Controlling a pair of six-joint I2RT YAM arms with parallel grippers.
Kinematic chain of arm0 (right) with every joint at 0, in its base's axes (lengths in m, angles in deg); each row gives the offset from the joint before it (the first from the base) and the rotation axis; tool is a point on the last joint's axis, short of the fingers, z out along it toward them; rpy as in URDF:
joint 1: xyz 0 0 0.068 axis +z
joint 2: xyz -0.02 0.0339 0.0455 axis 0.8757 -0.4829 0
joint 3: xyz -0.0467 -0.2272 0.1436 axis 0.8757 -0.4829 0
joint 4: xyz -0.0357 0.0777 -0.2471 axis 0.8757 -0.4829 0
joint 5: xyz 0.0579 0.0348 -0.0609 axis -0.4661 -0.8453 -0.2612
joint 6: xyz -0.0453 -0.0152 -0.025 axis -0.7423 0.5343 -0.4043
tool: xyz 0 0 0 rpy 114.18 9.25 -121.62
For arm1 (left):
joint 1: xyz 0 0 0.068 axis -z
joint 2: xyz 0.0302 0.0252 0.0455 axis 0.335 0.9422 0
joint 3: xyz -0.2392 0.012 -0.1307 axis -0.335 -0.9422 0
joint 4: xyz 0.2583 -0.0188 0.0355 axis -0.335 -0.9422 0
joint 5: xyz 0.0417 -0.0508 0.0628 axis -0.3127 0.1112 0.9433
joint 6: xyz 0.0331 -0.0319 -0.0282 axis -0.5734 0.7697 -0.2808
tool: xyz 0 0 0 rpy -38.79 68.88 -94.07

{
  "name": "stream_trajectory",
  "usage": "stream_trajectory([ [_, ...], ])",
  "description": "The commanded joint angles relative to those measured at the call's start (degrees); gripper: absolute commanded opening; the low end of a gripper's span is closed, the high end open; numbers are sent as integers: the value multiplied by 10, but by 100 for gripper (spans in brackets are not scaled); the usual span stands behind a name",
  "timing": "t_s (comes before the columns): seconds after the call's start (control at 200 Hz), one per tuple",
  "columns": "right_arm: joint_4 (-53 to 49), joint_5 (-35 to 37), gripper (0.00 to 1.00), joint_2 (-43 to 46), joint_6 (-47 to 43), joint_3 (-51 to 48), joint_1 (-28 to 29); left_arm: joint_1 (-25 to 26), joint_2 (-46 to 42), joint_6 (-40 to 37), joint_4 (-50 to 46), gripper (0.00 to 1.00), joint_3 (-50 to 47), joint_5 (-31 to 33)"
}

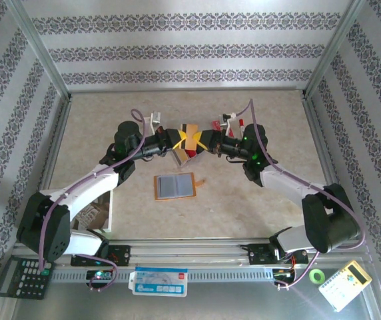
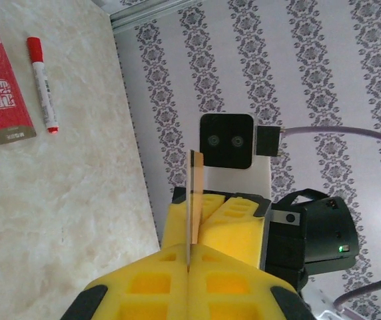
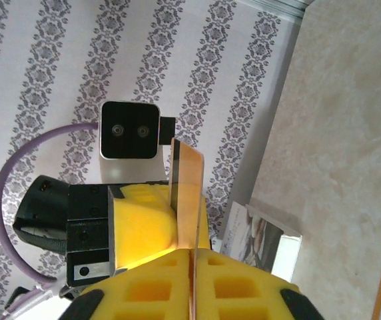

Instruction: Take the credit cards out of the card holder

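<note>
Overhead, one tan credit card (image 1: 191, 139) hangs in the air above the middle of the table (image 1: 277, 193), pinched at its two long sides. Its long axis runs front to back, across the line between the grippers. The left gripper (image 1: 179, 141) is fully closed on the card's left side. The right gripper (image 1: 204, 141) is clamped on the right side, so both sets of yellow fingers meet around it. One card holder (image 1: 174, 187) lies flat and open on the table, just nearer the table's near edge than the grippers and apart from the card. Its grey-blue pockets face up, its longer side runs left to right, and its small orange tab (image 1: 202, 180) points toward the table's right edge. From the top the card's broad tan face shows. Each wrist view shows it edge-on instead, as a thin upright line running out of the seam between the closed fingers to the opposite gripper. The left wrist view also takes in one red packet (image 2: 2, 87) with white print and one red-capped marker (image 2: 42, 83), lying side by side on the table. The right wrist view catches an orange corner of the holder at its right edge.
</note>
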Motion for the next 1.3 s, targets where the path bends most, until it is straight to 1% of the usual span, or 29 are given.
stream_trajectory([
  [0.0, 64, 10, 12, -3, 31, 19, 12, -1, -18, 17, 44, 0, 3, 16],
  [0.095, 64, 31, 9, -5, 30, 22, 26, -1, -23, 13, 34, 0, 2, 28],
  [0.21, 40, 53, 0, -9, 15, 27, 32, -13, -29, 10, 21, 0, -6, 39],
  [0.235, 28, 58, 0, -10, 10, 28, 31, -18, -32, 8, 13, 0, -8, 42],
  [0.275, 9, 65, 0, -12, -1, 29, 29, -28, -40, 3, -6, 8, -14, 47],
  [0.305, -3, 71, 0, -12, -12, 30, 29, -34, -46, -6, -22, 17, -19, 52],
  [0.395, -107, 93, 0, -14, -67, 48, 27, -58, -69, -47, -100, 40, -34, 77],
  [0.52, -254, 137, 0, -36, -161, 93, 29, -94, -99, -120, -214, 60, -54, 130],
  [0.575, -311, 157, 0, -53, -205, 118, 31, -110, -107, -146, -262, 67, -58, 152],
  [0.669, -403, 199, 0, -83, -281, 159, 35, -128, -120, -190, -315, 75, -67, 178],
  [0.799, -491, 244, 0, -119, -362, 210, 40, -143, -132, -238, -358, 86, -75, 203],
  [0.884, -534, 258, 0, -145, -407, 252, 46, -149, -139, -264, -377, 91, -73, 209],
  [0.959, -562, 258, 0, -171, -443, 287, 54, -150, -146, -286, -383, 99, -77, 214],
  [1.099, -607, 261, 0, -232, -481, 355, 67, -152, -145, -317, -414, 100, -64, 225],
  [1.299, -657, 260, 0, -287, -528, 427, 77, -155, -144, -330, -436, 100, -52, 234],
])
